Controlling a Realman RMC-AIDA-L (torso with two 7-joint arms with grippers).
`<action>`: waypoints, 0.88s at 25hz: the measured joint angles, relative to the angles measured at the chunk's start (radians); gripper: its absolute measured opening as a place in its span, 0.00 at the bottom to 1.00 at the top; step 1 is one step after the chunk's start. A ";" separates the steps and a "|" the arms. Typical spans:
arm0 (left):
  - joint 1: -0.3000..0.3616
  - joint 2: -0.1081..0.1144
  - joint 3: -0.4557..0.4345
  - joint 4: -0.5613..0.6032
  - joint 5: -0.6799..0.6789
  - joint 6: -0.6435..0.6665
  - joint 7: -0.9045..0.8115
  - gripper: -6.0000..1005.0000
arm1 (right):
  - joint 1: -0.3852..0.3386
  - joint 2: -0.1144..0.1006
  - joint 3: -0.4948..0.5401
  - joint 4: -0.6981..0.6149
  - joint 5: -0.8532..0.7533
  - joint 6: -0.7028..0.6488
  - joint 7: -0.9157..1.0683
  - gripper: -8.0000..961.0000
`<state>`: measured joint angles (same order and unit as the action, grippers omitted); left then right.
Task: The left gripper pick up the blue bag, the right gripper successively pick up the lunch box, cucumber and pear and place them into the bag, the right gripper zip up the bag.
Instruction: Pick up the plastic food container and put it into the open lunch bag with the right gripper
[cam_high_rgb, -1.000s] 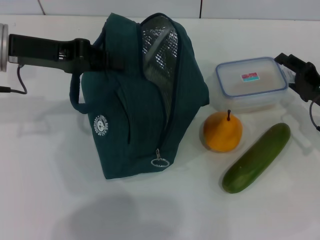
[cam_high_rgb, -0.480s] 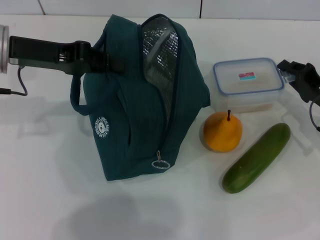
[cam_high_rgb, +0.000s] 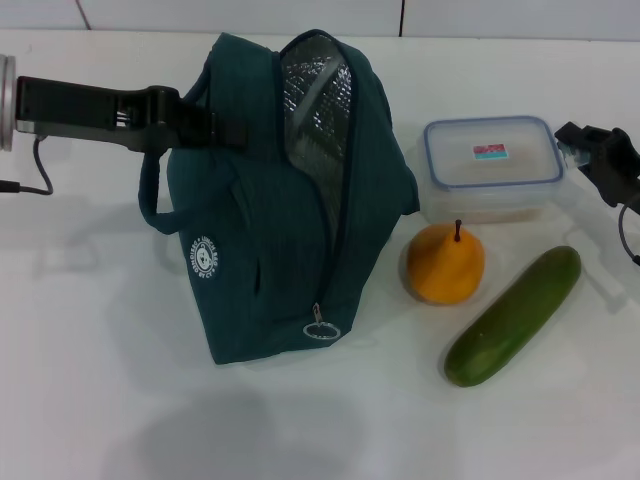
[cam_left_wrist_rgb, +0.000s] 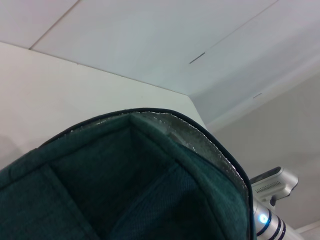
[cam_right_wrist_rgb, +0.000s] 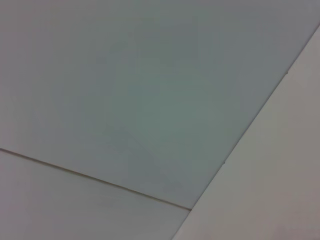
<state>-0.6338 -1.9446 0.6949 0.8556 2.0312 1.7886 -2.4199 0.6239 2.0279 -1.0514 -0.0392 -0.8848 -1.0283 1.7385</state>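
— Which step is this?
— My left gripper (cam_high_rgb: 215, 128), upper left, grips the blue bag (cam_high_rgb: 290, 200) by its handle; my right gripper (cam_high_rgb: 585, 150), fingers unreadable, meets the lunch box (cam_high_rgb: 490, 165) at right.
— Next?
— Clamp the box, lift it into the gaping bag.

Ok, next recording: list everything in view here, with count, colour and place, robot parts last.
blue bag: one, dark teal, left of centre on the table, top open showing silver lining.
lunch box: one, clear with blue-rimmed lid, right of the bag, far side.
pear: one, orange-yellow, in front of the lunch box.
cucumber: one, dark green, lying diagonally, right of the pear.
table: one, white.
left gripper: one, black, at the bag's handle.
right gripper: one, black, at the lunch box's right end.
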 joint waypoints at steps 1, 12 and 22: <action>0.000 0.000 0.000 0.000 0.000 0.000 0.000 0.04 | -0.001 0.000 0.000 -0.001 -0.001 -0.003 -0.011 0.11; 0.001 0.000 -0.002 -0.001 -0.004 0.000 0.001 0.04 | -0.026 0.000 0.002 -0.019 0.006 -0.108 -0.059 0.11; 0.002 -0.003 -0.006 -0.003 -0.003 0.000 0.010 0.04 | -0.069 -0.002 0.006 -0.041 0.070 -0.206 -0.059 0.11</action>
<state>-0.6318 -1.9479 0.6892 0.8526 2.0284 1.7885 -2.4098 0.5553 2.0263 -1.0457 -0.0797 -0.8153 -1.2339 1.6799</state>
